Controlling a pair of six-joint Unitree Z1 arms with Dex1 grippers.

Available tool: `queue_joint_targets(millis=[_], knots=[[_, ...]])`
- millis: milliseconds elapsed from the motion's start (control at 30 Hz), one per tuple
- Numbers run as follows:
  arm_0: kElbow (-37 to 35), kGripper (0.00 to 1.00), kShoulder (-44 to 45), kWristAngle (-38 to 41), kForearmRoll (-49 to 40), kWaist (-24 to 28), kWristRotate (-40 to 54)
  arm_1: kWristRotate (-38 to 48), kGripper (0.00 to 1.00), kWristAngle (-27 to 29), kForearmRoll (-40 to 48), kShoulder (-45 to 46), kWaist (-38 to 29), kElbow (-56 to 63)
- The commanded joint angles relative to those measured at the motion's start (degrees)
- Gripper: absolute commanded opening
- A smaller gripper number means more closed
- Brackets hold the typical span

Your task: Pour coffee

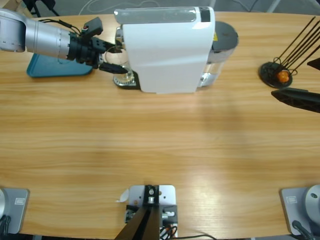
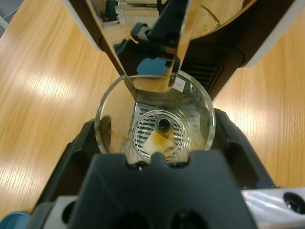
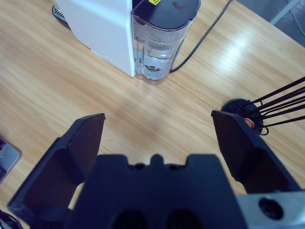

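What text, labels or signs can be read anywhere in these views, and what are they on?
No text is readable.
Yellow sticker on the water tank's lid: cut off at the edge, unreadable.
Small white label by the coffee machine's spout: too small to read.
Glass at the left end effector: no markings.

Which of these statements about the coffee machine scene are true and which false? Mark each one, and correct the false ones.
1. The left gripper has its jaws around a clear glass. True.
2. The glass is full to the brim. False: only a small amount of coffee lies at its bottom.
3. The right gripper holds a capsule. False: its jaws are open and hold nothing.
4. The coffee machine is white. True.
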State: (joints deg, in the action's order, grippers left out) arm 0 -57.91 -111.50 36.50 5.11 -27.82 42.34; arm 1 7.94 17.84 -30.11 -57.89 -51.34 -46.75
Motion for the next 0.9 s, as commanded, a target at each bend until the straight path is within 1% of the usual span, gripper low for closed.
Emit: queue_joint_targets(millis=[33, 267, 467, 567, 667, 800, 900], knots=[[-0.7, 1.0, -3.39, -0.55, -0.63, -0.13, -1.59, -0.74, 1.0, 0.39, 0.05, -1.42, 0.89, 0.96], [-0.44, 1.0, -3.11, -0.07, -0.63, 0.12, -2.03, -0.74, 1.0, 0.44, -0.13, -1.17, 0.91, 0.7], [2.5, 1.0, -1.14, 2.88, -0.63, 3.32, -2.7, -0.74, 1.0, 0.49, -0.58, -1.12, 0.93, 0.24], [3.1, 1.0, -0.4, 5.15, -0.54, 4.25, -2.7, -0.74, 1.0, 0.53, -2.09, -0.96, 0.91, -0.5], [4.05, 1.0, 0.23, 5.69, -0.59, 4.44, -2.79, -0.82, 1.0, 0.7, -3.18, -0.82, 0.96, -1.46], [8.79, 1.0, 4.56, 5.69, -0.63, 5.11, -2.82, -0.91, 1.0, 0.67, -3.29, -1.07, 0.93, -2.66], [15.6, 1.0, 13.17, 5.87, -0.63, 6.13, -3.24, -0.93, 1.0, 0.16, -3.27, -2.6, 0.96, -4.68]])
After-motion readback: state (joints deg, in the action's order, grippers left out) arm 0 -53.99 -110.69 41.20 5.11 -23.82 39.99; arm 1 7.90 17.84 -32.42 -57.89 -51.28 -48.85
